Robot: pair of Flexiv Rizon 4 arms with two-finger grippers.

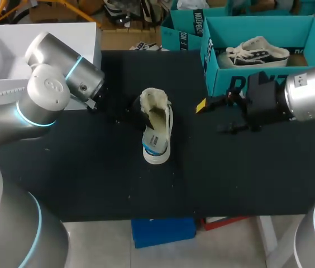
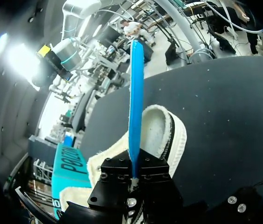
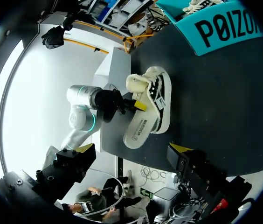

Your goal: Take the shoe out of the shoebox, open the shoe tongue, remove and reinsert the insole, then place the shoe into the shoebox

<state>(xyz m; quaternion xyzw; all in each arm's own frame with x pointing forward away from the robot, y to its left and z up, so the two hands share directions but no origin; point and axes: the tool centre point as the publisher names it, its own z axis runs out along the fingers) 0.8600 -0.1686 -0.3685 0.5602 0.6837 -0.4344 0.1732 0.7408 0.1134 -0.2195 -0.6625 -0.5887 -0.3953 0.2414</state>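
Note:
A cream shoe [image 1: 156, 131] with dark trim rests on the black table [image 1: 90, 178], tongue end away from me. Its tongue [image 1: 153, 99] is folded up and open. The insole [image 1: 157, 125], pale on one face and blue on the other, lies along the shoe's opening. My left gripper [image 1: 137, 110] is at the shoe's left side. In the left wrist view, the left gripper [image 2: 134, 179] is shut on the blue insole [image 2: 135, 93] over the shoe [image 2: 162, 133]. The open, empty right gripper [image 1: 213, 117] hangs right of the shoe. From the right gripper [image 3: 132, 148], the shoe [image 3: 157, 95] and insole [image 3: 140, 127] lie ahead.
A teal shoebox [image 1: 220, 72] at the back right holds a second shoe [image 1: 256, 51]. Another teal box [image 1: 186, 30] stands behind it. A white box [image 1: 12, 56] sits at the back left behind my left arm.

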